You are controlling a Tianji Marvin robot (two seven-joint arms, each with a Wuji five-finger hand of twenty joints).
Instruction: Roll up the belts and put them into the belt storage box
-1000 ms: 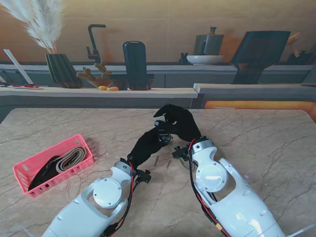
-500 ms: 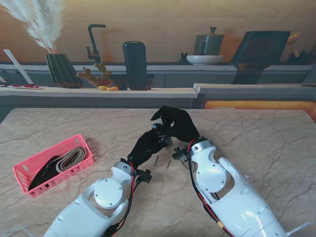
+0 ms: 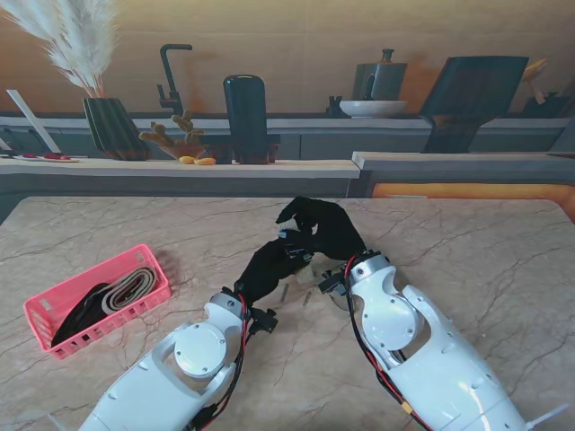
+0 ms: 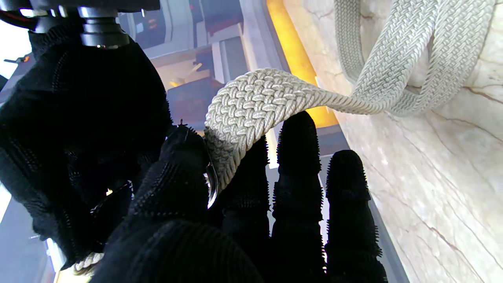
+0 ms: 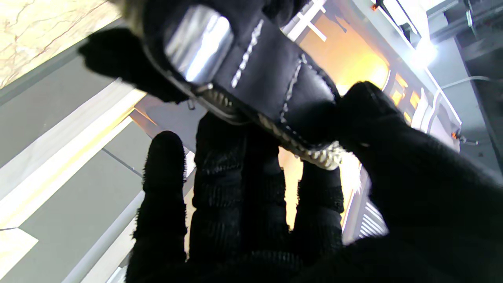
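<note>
Since the earlier frames your two robot hands have shifted only slightly: the right robot hand point(image 3: 322, 224) has settled a touch lower over the left robot hand point(image 3: 269, 263), and both remain joined at mid-desk

Stand view: you have both hands meeting over the marble desk point(image 3: 467, 242), fingers curled around something small between them. The pink belt storage box point(image 3: 97, 298) sits well apart on your left, already carrying a pale belt and a dark one

Left wrist view: the left hand's thumb point(image 4: 184, 157) and fingers point(image 4: 296, 157) are closed on the end of a cream braided belt point(image 4: 255, 102), beside a metal ring. The belt's remaining length trails loose across the desk, unrolled

Right wrist view: the right hand's fingers pinch the belt's black leather tab and bright buckle point(image 5: 198, 43), with a sliver of braid showing at the tab's edge

Judgement: rolling is at its very start, as no coil is visible. Next, you need to turn the buckle end over on itself, feed the loose length in tightly, then carry the coil left to the box
</note>
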